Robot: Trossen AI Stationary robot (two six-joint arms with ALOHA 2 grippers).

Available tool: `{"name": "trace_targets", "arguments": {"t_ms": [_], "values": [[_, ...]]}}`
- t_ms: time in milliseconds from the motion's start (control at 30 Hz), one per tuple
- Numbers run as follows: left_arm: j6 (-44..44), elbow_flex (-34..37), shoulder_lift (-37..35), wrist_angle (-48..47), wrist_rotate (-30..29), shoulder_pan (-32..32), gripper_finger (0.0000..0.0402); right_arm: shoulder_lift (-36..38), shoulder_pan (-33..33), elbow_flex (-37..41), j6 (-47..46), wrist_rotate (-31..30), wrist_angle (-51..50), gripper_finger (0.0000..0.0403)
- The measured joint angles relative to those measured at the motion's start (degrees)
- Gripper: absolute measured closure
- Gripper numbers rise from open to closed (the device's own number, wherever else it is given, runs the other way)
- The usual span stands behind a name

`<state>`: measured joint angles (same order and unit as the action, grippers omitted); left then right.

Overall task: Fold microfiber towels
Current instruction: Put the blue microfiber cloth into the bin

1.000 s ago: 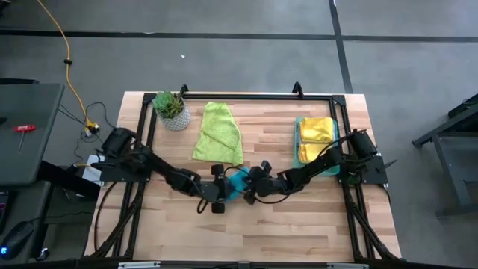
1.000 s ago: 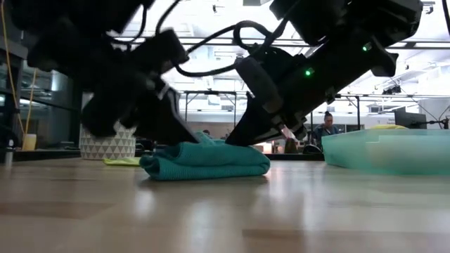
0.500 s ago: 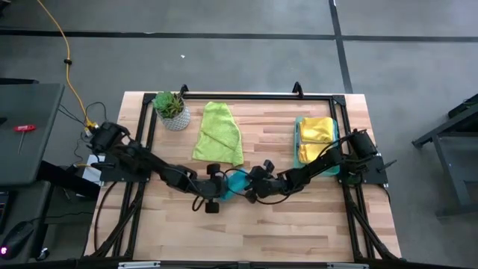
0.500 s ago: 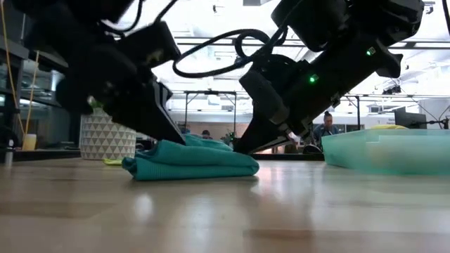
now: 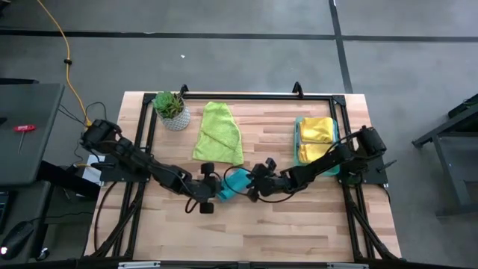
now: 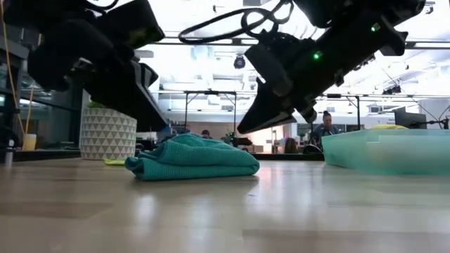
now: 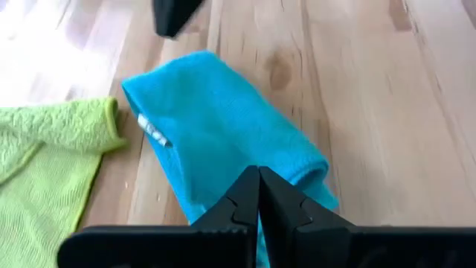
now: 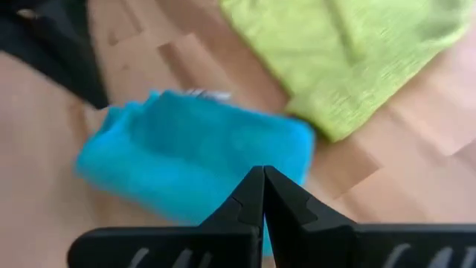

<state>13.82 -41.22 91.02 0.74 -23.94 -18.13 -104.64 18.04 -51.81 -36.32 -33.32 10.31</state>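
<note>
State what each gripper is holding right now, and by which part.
Nothing is held. The left gripper and right gripper are both shut and empty, raised just above the folded teal towel lying on the table.

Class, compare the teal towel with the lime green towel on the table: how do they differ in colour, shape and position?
The teal towel is folded into a small thick bundle; the lime green towel lies flatter and covers more table. The teal towel sits between the left gripper and right gripper, both shut; the lime green towel lies farther back, beside the potted plant. Both are soft cloths resting on the wooden table.
</note>
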Motion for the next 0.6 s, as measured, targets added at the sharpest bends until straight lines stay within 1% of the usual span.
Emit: {"name": "trace_targets", "arguments": {"t_ms": [100, 200, 333, 400, 500, 600], "values": [[-0.48, 0.01, 1.36, 0.76, -0.91, 0.15, 0.0402, -0.28, -0.05, 0.01, -1.18, 4.54, -0.19, 0.0403], [-0.41, -0.06, 3.00, 1.90, -0.38, 0.60, 0.0402, -0.37, -0.09, 0.19, -1.77, 4.37, -0.74, 0.0403], [1.41, -0.06, 5.13, 1.93, 2.82, 1.01, 0.0402, -0.34, -0.56, 0.17, -4.62, 3.35, -1.25, 0.0402], [2.37, 0.03, 5.84, 1.05, 3.58, 0.94, 0.0401, -0.10, -1.42, -0.17, -4.17, 5.42, -1.69, 0.0397], [3.76, 0.00, 7.13, 0.31, 3.58, 0.26, 0.0402, 1.31, -3.25, -1.47, -3.89, 10.39, -3.66, 0.0375], [4.00, -0.10, 8.45, 1.05, 2.88, -0.05, 0.0402, 2.21, -5.30, -2.91, -4.82, 13.88, -7.36, 0.0334]]}}
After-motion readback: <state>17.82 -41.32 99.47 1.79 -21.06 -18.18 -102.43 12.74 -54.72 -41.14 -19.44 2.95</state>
